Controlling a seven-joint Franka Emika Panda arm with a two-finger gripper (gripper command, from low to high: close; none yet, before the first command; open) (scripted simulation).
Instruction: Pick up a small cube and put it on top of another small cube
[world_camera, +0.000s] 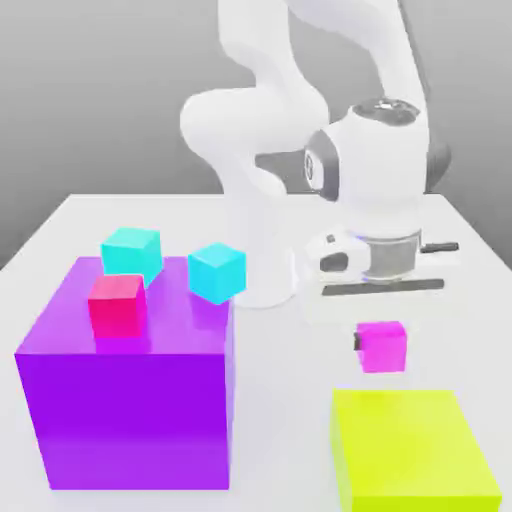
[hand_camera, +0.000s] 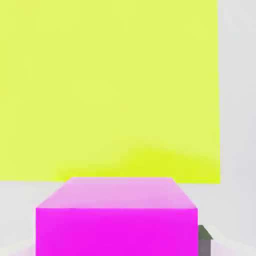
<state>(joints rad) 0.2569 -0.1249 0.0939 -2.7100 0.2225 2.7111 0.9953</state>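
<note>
Left, a purple block (world_camera: 130, 400) bears a red cube (world_camera: 117, 305) and two cyan cubes (world_camera: 217, 272); right, my pincer (world_camera: 378, 335) is clamped on the magenta cube (world_camera: 382, 346), lifted above the yellow block (world_camera: 410, 450); light, rigid, side-held

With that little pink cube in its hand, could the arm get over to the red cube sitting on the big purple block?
Probably yes. The hand holds the magenta cube off the table, and the red cube has its top uncovered. The two cyan cubes stand close by it, so space is tight.
</note>
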